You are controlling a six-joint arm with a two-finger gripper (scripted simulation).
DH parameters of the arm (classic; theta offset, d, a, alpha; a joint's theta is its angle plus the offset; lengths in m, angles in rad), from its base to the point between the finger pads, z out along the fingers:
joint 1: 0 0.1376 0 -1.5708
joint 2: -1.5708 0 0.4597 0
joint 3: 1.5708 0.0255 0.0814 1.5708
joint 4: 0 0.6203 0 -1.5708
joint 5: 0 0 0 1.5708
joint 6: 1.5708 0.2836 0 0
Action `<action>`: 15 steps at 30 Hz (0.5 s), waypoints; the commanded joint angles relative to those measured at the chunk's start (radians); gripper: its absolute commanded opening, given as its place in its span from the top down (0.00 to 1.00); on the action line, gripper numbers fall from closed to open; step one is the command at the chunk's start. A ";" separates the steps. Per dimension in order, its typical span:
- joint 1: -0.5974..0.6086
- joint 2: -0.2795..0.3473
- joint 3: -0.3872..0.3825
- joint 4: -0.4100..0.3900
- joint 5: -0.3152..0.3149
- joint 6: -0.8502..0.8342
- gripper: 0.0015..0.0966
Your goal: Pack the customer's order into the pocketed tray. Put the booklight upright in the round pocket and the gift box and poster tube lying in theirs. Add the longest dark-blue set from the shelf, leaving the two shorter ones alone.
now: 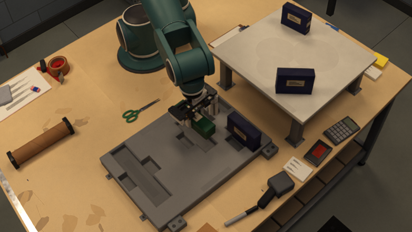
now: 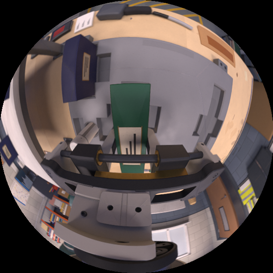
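The green gift box (image 1: 203,128) (image 2: 130,119) hangs just above the middle pocket of the grey tray (image 1: 184,161). A dark-blue set (image 1: 244,135) (image 2: 79,68) lies in the tray's right pocket. The white booklight (image 1: 213,109) (image 2: 84,133) stands upright at the tray's far corner, partly hidden behind my wrist. The brown poster tube (image 1: 40,142) lies on the table far to the left. Two more dark-blue sets (image 1: 295,80) (image 1: 296,18) sit on the raised shelf. My gripper (image 1: 192,115) (image 2: 128,152) is closed around the gift box.
The shelf's front legs (image 1: 295,133) stand just right of the tray. Green scissors (image 1: 138,111) lie left of the tray. A tape roll (image 1: 58,65) and paper sit at the table's left. A calculator (image 1: 341,130), cards, a marker (image 1: 241,216) and a dark scanner lie along the right front.
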 commanded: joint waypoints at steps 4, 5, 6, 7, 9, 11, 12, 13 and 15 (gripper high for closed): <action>0.000 -0.001 -0.001 0.000 0.000 0.053 1.00; 0.000 -0.001 -0.001 0.000 0.000 0.054 1.00; 0.000 -0.001 -0.001 0.000 0.000 0.054 1.00; 0.000 0.000 0.000 0.000 -0.002 0.054 1.00; 0.000 0.006 0.008 0.000 -0.014 0.055 1.00; 0.000 0.017 0.021 0.000 -0.038 0.055 1.00; 0.001 0.024 0.029 0.000 -0.053 0.055 1.00; 0.001 0.031 0.036 0.000 -0.067 0.055 1.00; 0.001 0.043 0.047 0.000 -0.090 0.056 1.00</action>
